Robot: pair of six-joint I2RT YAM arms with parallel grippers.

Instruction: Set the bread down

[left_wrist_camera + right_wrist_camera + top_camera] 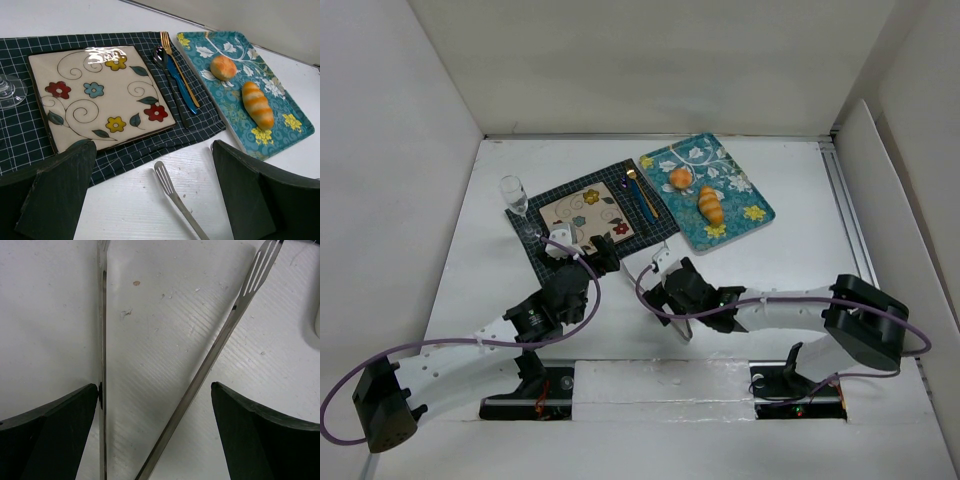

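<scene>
Seen from above, the bread rolls [711, 205] are lying on the teal tray [760, 215] at the back of the bench, just right of centre. Left wrist: the left gripper [152, 150] is hanging wide open near the flowered plate [100, 100]. Right wrist: the right gripper [153, 386] is gaping wide, straddling the tongs [215, 352].

Bun [223, 67], striped loaf [258, 104] lie seemingly apart on tray [296, 134].

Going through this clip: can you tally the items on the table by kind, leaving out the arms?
Bread rolls: 2
Cutlery pieces: 3
Plate: 1
Tray: 1
Placemat: 1
Glass: 1
Tongs: 1
Total: 10
</scene>
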